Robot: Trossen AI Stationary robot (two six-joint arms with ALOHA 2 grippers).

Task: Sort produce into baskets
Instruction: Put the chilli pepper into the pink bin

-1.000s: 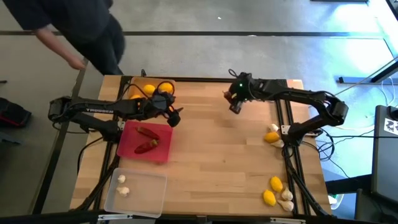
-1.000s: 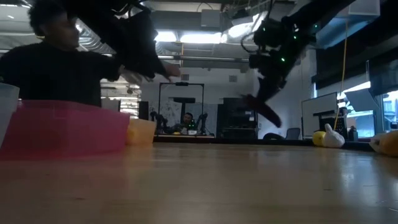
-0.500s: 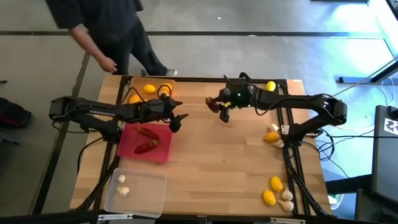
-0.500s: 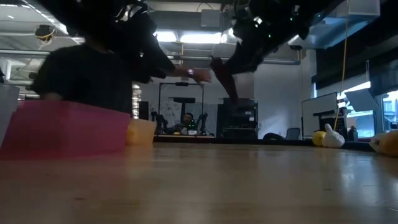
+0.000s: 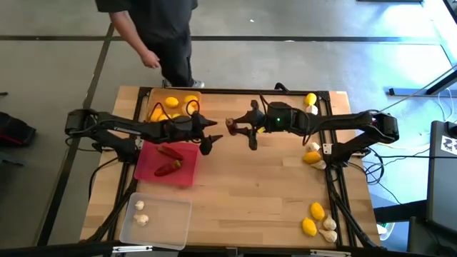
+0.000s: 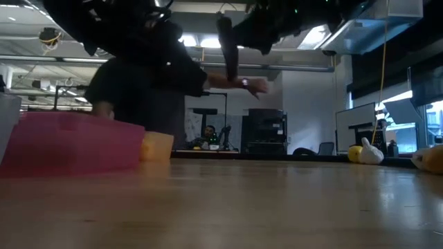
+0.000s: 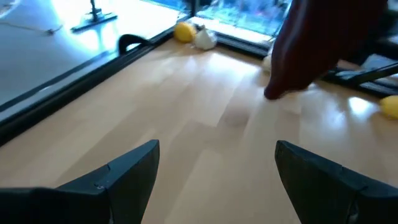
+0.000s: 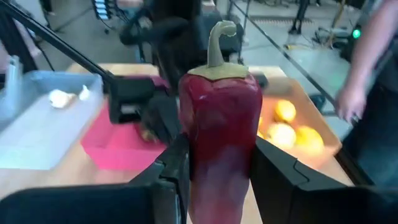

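My right gripper [image 5: 239, 128] is shut on a dark red pepper [image 5: 230, 125] above the table's middle, toward the far side; the pepper also shows in the right wrist view [image 8: 221, 137] and the low view [image 6: 227, 45]. My left gripper [image 5: 211, 137] is open and empty just left of it, over the far right corner of the red basket [image 5: 184, 175]. In the left wrist view its fingers [image 7: 130, 171] stand apart and the pepper [image 7: 317, 43] hangs ahead of them. The red basket holds two peppers [image 5: 168, 152]. The orange basket [image 5: 148, 100] holds lemons, the clear basket [image 5: 171, 228] garlic. My right gripper pinches the pepper's body [image 8: 217, 155] between its two fingers [image 8: 177, 168], on two opposite sides below the stem end. The arm reaches in from the table's right. The stem [image 8: 214, 37] sticks out past the fingertips. The pepper is lifted clear of the table.
Lemons and garlic lie along the right edge [image 5: 312, 155] and at the near right corner [image 5: 318, 218]; one lemon [image 5: 310, 99] lies at the far right. A person [image 5: 153, 28] stands behind the far edge, by the orange basket. Bare wood lies in the table's middle and near side.
My right gripper has carried the pepper toward the table's left, from the far right of centre to just beside my left gripper. My left gripper has shifted a little toward the right. The person behind the table has walked toward the right.
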